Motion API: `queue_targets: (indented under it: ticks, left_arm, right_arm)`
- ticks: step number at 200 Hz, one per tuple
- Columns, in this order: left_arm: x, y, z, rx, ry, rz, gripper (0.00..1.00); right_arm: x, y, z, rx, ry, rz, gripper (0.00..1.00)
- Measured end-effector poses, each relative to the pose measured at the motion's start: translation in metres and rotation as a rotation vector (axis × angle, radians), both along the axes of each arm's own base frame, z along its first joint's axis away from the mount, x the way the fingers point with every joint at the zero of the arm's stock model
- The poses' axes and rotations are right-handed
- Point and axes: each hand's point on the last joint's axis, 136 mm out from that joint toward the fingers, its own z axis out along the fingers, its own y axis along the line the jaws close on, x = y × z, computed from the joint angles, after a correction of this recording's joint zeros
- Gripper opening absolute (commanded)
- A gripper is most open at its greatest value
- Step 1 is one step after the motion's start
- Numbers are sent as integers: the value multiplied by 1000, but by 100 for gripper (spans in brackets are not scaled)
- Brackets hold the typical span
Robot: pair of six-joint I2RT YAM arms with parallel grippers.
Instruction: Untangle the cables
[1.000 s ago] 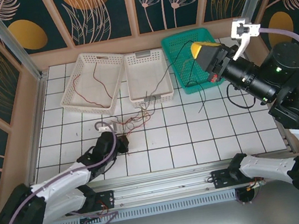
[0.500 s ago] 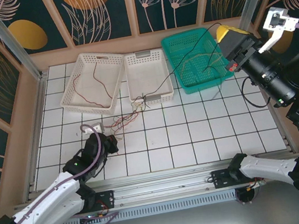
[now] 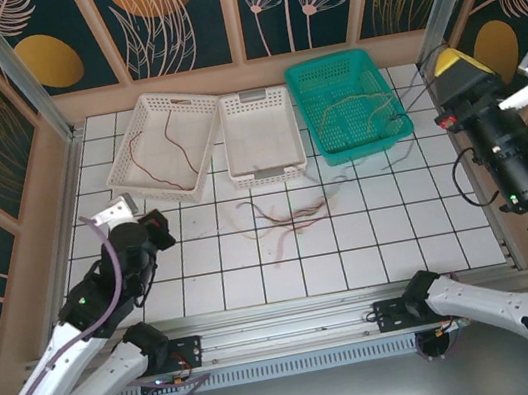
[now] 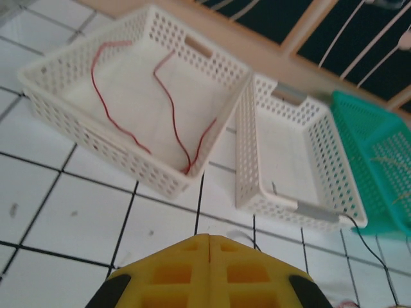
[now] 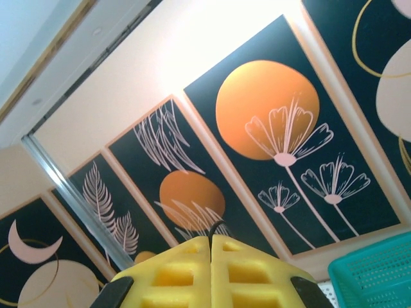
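Note:
A loose red and tan tangle of cables [image 3: 288, 219] lies on the tiles in front of the middle white basket [image 3: 260, 137]. Two red cables curl in the left white basket [image 3: 159, 144]. Tan cables [image 3: 352, 117] rest in the green basket [image 3: 345, 103]. My right gripper [image 3: 448, 75] is raised at the right, beyond the green basket, shut on a black cable [image 5: 215, 226] that trails down-left [image 3: 412, 97]. My left gripper [image 3: 155, 224] [image 4: 210, 240] is raised at the left, shut with nothing between its fingers, apart from the tangle.
The three baskets stand in a row at the back; in the left wrist view the middle basket [image 4: 289, 147] and the green basket [image 4: 379, 147] lie ahead to the right. A thin black cable [image 4: 363, 240] crosses the tiles there. Wall panels close in the back and sides.
My right gripper swung right and up, drawing the black cable away from the middle basket. My left gripper pulled back to the left, off the tangle, which now lies spread at mid-table.

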Motion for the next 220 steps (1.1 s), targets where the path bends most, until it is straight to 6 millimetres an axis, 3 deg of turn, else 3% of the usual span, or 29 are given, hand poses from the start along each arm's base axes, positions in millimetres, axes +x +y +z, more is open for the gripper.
queue_targets:
  ticks: [16, 39, 75, 119, 180, 220]
  left_arm:
    - [-1, 0, 11, -1, -19, -6, 0]
    - [3, -11, -1, 27, 23, -54, 0]
    - [15, -47, -42, 50, 117, -185, 39]
    - [34, -102, -75, 16, 153, -372, 60]
    - [45, -199, -105, 37, 148, -636, 66]
    - [62, -253, -107, 37, 115, -730, 68]
  right_arm:
    - [-1, -1, 2, 10, -10, 1, 0]
    - [7, 14, -3, -14, 2, 32, 0]
    - [25, 48, -18, -72, 43, 106, 0]
    - [27, 80, -25, -87, 63, 243, 0]
    - [19, 96, -24, -68, 65, 354, 0]
    - [14, 99, -23, -51, 65, 385, 0]
